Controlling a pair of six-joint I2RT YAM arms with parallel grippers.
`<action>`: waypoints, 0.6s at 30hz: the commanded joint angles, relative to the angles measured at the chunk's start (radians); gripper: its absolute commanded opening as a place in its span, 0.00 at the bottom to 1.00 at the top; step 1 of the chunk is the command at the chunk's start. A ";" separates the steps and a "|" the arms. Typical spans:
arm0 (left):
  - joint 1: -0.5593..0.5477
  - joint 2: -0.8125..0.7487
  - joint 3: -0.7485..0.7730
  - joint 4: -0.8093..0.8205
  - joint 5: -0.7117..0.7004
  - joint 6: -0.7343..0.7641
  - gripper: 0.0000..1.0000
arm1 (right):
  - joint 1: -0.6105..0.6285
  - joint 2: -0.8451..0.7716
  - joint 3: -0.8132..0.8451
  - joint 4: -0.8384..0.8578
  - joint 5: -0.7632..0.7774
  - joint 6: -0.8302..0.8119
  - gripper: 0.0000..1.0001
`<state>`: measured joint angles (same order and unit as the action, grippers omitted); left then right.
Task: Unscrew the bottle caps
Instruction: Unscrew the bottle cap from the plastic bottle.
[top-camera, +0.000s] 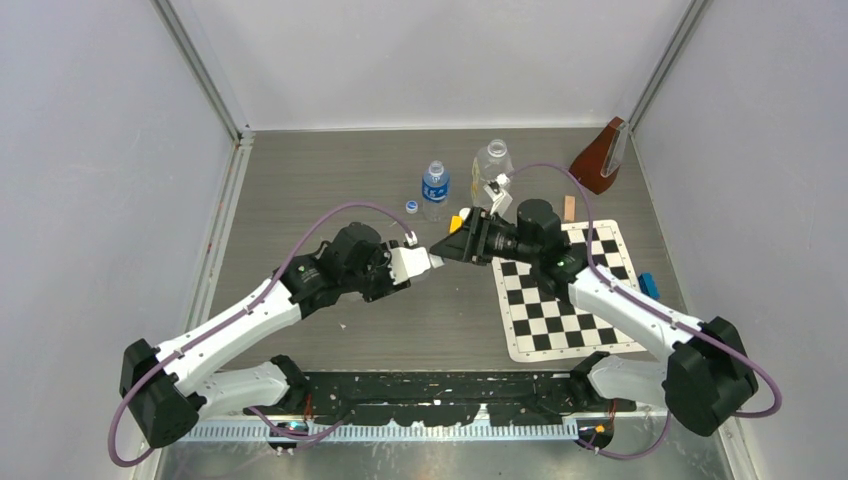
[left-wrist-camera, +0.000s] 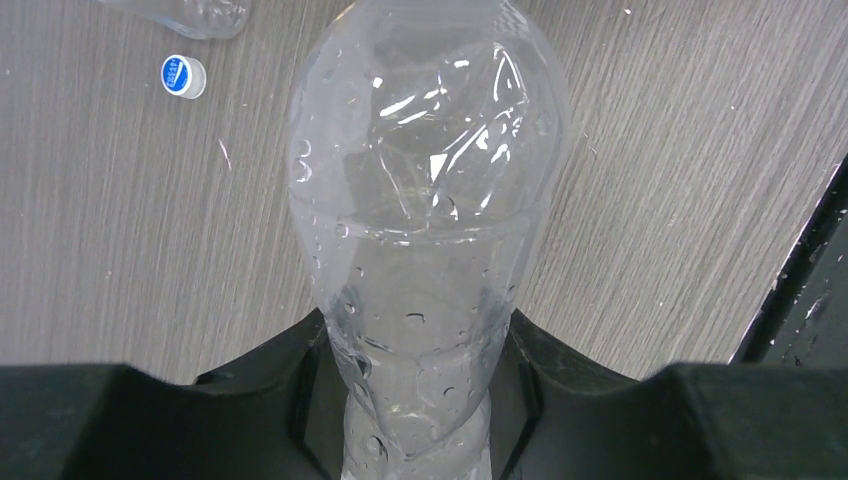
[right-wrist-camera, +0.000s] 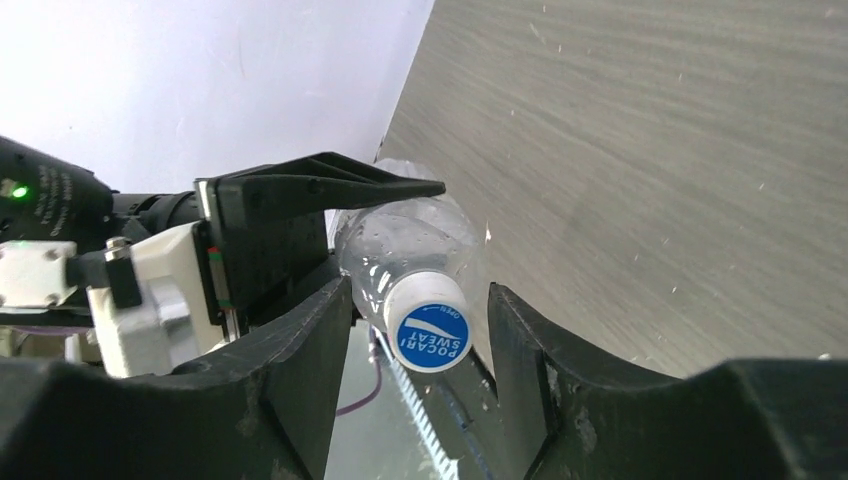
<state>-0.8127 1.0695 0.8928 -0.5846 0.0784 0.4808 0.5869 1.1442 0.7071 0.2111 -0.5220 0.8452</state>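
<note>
My left gripper (left-wrist-camera: 420, 345) is shut on a slim clear unlabelled bottle (left-wrist-camera: 430, 190), held tilted above the table with its neck raised toward the right arm. Its white cap (right-wrist-camera: 428, 322) has a blue printed top. It sits between the fingers of my right gripper (top-camera: 452, 249), which stands open, with a gap on each side of the cap. A loose cap (top-camera: 411, 207) lies on the table next to the upright blue-labelled bottle (top-camera: 434, 188). The wider bottle (top-camera: 492, 163) stands behind, partly hidden by the right arm.
A checkerboard mat (top-camera: 565, 290) lies under the right arm. A yellow block (top-camera: 457, 222) sits just behind the grippers, and a blue block (top-camera: 649, 285) lies at the mat's right edge. A brown wedge-shaped object (top-camera: 600, 158) stands at the back right. Walls enclose the table.
</note>
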 joint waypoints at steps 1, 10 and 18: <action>-0.009 -0.005 0.000 0.043 -0.019 0.013 0.00 | 0.001 0.064 0.086 -0.059 -0.105 0.054 0.57; -0.011 -0.002 -0.006 0.042 -0.049 0.015 0.00 | 0.000 0.086 0.051 0.025 -0.116 0.116 0.53; -0.013 -0.001 -0.006 0.042 -0.047 0.014 0.00 | -0.028 0.062 0.033 0.013 -0.130 0.114 0.52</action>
<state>-0.8192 1.0714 0.8875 -0.5800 0.0406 0.4831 0.5732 1.2369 0.7437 0.1844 -0.6231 0.9497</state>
